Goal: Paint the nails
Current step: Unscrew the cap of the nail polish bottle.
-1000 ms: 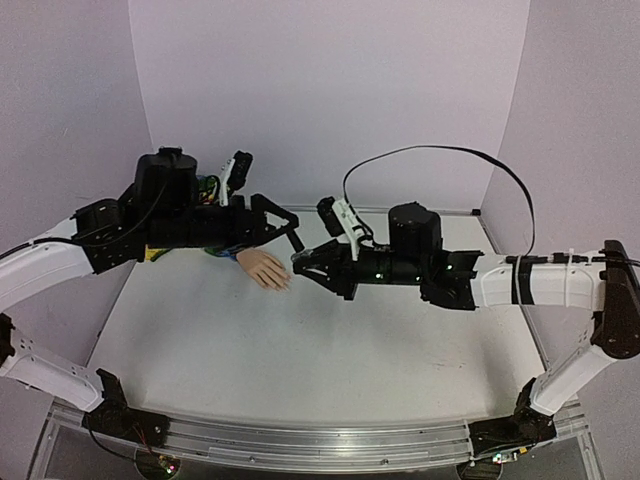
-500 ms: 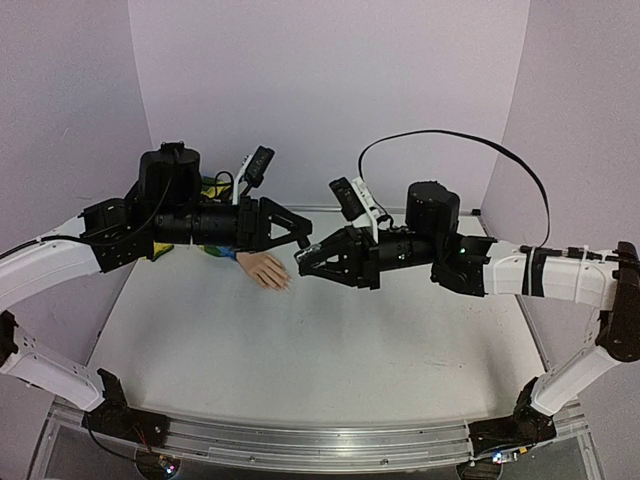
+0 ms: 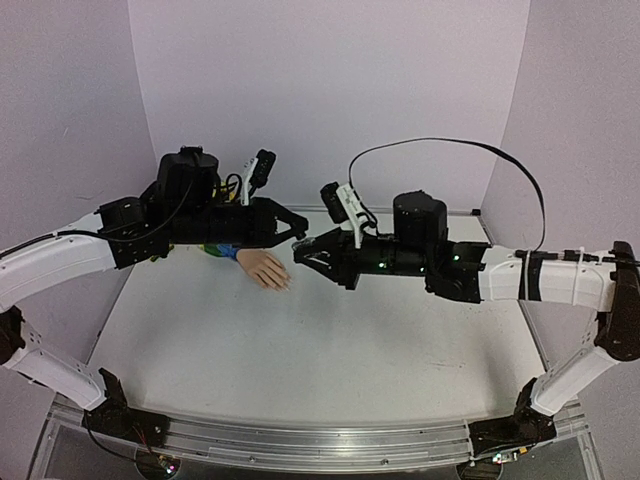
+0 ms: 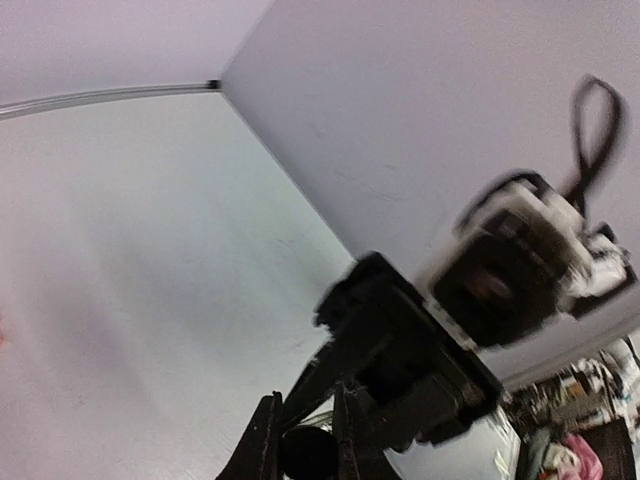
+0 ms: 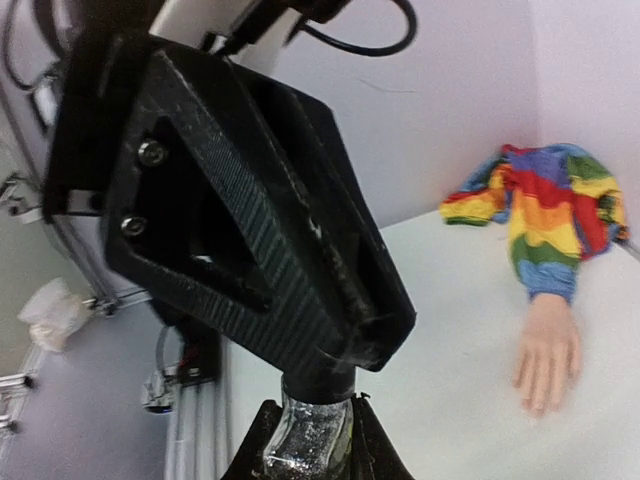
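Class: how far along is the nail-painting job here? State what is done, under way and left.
Done: the right gripper holds the glittery bottle aloft. In hand: the left gripper is shut on its cap, likely to unscrew it. Left: painting the nails of the fake hand, which lies apart on the table.

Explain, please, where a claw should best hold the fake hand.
Probably at the wrist, just beyond the rainbow sleeve, coming from above and squeezing across it. The hand lies flat on the table, and the wrist is narrower than the palm.
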`<state>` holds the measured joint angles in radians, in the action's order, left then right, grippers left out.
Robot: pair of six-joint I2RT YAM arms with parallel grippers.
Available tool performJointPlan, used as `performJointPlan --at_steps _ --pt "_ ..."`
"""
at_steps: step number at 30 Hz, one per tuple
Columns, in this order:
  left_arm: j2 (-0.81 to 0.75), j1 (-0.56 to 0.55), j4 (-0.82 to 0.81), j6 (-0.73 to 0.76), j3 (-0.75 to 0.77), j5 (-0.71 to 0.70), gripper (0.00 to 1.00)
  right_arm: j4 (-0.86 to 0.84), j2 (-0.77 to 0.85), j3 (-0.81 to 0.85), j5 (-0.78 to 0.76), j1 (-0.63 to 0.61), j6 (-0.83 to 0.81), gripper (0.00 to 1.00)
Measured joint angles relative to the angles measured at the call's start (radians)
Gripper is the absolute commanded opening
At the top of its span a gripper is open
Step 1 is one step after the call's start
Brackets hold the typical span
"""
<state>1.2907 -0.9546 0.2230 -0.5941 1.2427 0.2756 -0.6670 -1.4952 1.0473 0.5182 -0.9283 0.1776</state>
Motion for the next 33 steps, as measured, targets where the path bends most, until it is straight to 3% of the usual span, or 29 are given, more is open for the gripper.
performJointPlan --at_steps 5,8,10,12,15,19,21,27,33 --pt "0.056 -0.001 0.112 -0.064 0.032 -0.193 0.0 -0.003 -0.065 0.0 -0.561 -0.134 -0.199 0.0" --pt "0.1 -0.003 0.146 -0.11 0.053 -0.245 0.0 -0.019 -0.105 0.0 -0.732 -0.168 -0.268 0.0" --pt "0.118 -0.003 0.146 -0.131 0.062 -0.257 0.12 -0.024 -0.113 -0.004 -0.78 -0.172 -0.299 0.0" --pt "0.121 -0.007 0.148 -0.149 0.066 -0.262 0.33 -0.042 -0.111 -0.015 -0.772 -0.169 -0.313 0.0" --pt "0.114 -0.012 0.163 -0.158 0.066 -0.242 0.59 -0.051 -0.083 -0.049 -0.645 -0.131 -0.287 0.0" --pt "0.049 -0.021 0.146 -0.145 0.027 -0.186 0.81 -0.042 -0.039 -0.077 -0.317 -0.004 -0.172 0.0" --pt "-0.005 -0.022 0.131 -0.126 -0.011 -0.153 0.86 -0.044 -0.019 -0.077 -0.143 0.06 -0.102 0.0" --pt "-0.134 -0.022 0.056 -0.09 -0.089 -0.05 0.81 -0.059 0.013 -0.054 0.263 0.103 0.063 0.0" --pt "-0.121 -0.022 -0.026 -0.061 -0.089 0.052 0.7 -0.109 0.01 -0.016 0.434 0.096 0.166 0.0"
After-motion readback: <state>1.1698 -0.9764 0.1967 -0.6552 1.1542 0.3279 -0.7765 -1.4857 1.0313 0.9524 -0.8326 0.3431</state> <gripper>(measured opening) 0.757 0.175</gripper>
